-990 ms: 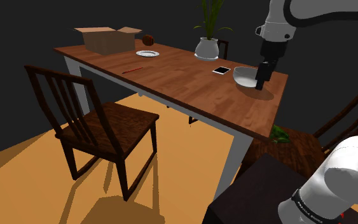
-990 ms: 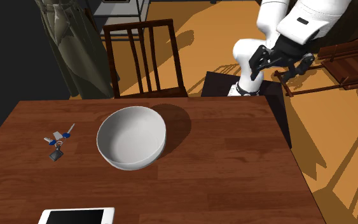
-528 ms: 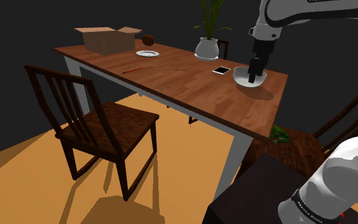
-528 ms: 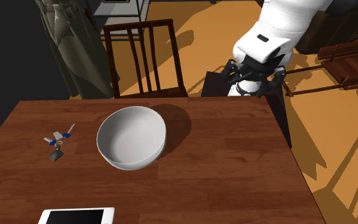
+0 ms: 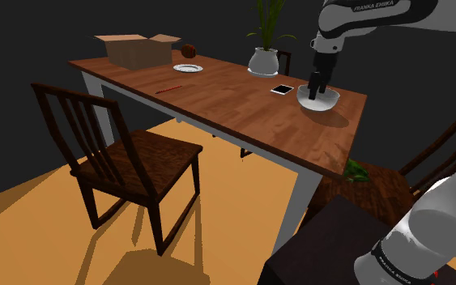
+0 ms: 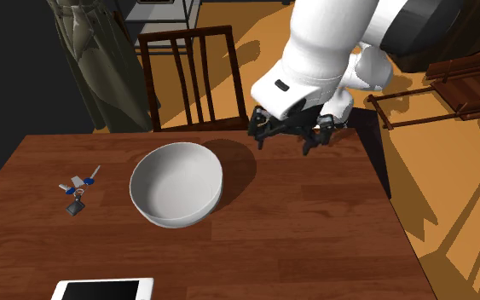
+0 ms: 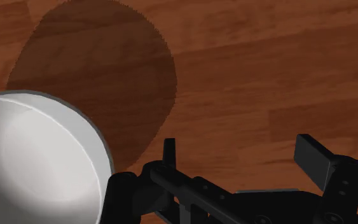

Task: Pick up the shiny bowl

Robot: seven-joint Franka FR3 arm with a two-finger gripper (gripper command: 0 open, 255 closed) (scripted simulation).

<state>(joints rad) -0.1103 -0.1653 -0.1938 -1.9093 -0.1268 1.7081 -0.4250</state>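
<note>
Item: bowl, pale grey-white, round, upright on the wood counter, beside keys.
Fingers: spread apart, empty, hovering over bare counter.
Relation: the bowl lies just beside them, toward the second exterior view's left; a sideways shift is likely needed to straddle its rim.

Black gripper hangs beside pale bowl near table corner, above bare table; tablet just beside bowl.
</note>
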